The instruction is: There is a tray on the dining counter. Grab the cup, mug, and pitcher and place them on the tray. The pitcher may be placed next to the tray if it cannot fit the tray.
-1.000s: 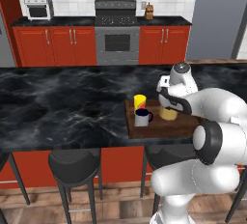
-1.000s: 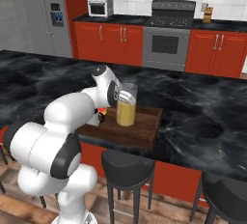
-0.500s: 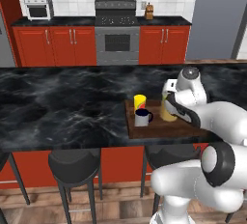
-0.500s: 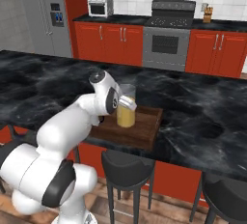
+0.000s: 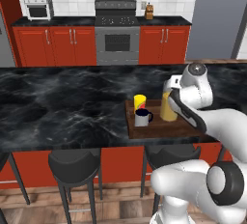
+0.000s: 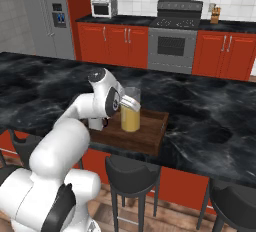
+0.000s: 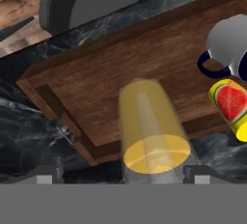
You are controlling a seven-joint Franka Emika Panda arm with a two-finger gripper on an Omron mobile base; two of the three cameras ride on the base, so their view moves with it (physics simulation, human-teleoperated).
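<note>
Two dark fingertips of the end effector (image 7: 120,177) stand spread wide, one on each side of the pitcher (image 7: 150,133) and seemingly clear of its glass, so nothing is pinched. In the right base view the end effector (image 6: 129,104) sits at the pitcher's (image 6: 130,109) upper part.

The pitcher stands upright on the tray (image 6: 150,137), its long axis vertical and its open mouth pointing up, the orange liquid filling the lower part. In the left base view it (image 5: 169,107) sits toward the right side of the tray (image 5: 159,127), with the grey mug (image 5: 142,117) left of it and the yellow cup (image 5: 140,102) just beyond the mug, also inside the rim. The tray rests at the near edge of the counter (image 5: 62,107), above the stools (image 5: 75,162).

All three things look placed, so the step in hand is judged to be the release and withdrawal. To do it well, keep the fingertips spread and draw the hand straight up and back along its own line, without sweeping sideways, since a nudge high on so tall a glass could tip it toward the mug.
</note>
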